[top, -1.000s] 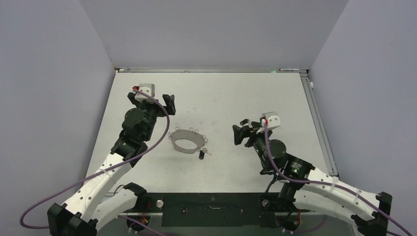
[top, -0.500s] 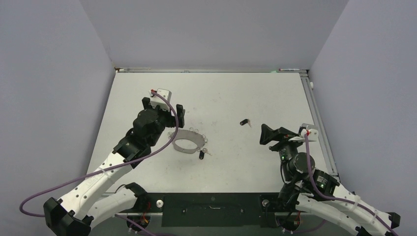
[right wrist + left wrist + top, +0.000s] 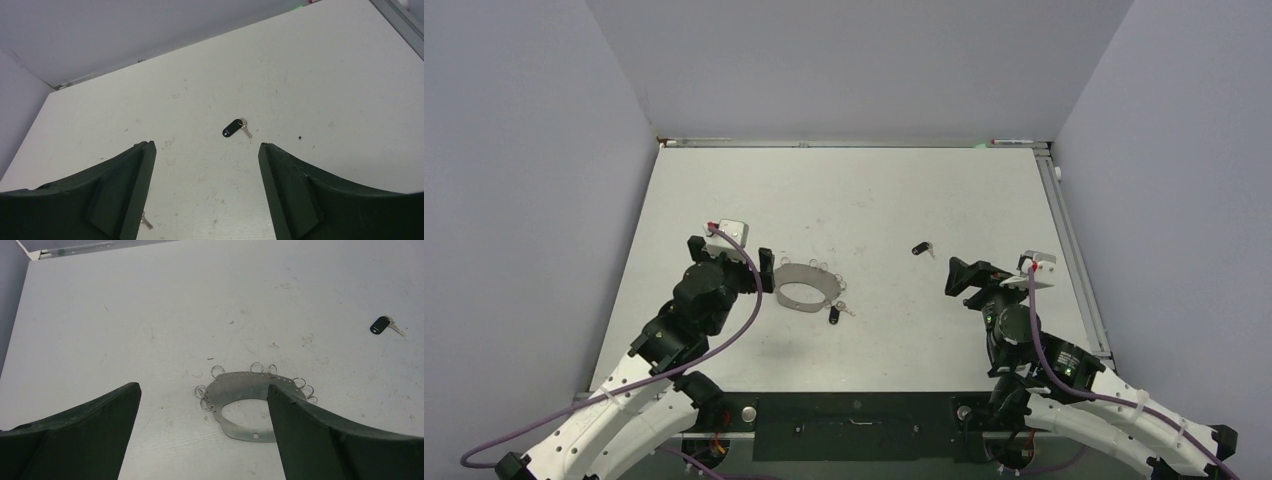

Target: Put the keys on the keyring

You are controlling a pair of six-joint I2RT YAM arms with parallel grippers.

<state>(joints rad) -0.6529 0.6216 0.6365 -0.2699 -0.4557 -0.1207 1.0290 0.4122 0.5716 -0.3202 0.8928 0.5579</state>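
Note:
The keyring (image 3: 804,284) is a grey metal hoop with small wire loops on its rim, lying flat mid-table; it also shows in the left wrist view (image 3: 240,390). One black-headed key (image 3: 835,313) lies at its right front edge. The other key (image 3: 921,249) lies alone further right, and shows in the left wrist view (image 3: 385,325) and the right wrist view (image 3: 234,128). My left gripper (image 3: 744,268) is open and empty, just left of the keyring (image 3: 202,395). My right gripper (image 3: 964,278) is open and empty, right of and nearer than the lone key (image 3: 205,150).
The white table (image 3: 874,190) is scuffed and enclosed by grey walls on three sides. A metal rail (image 3: 1074,250) runs along its right edge. A black mounting bar (image 3: 854,410) spans the near edge between the arm bases.
The left gripper drew back toward the near edge and lower, ending just left of the keyring. The right gripper pulled back right off the lone key, then edged slightly left.

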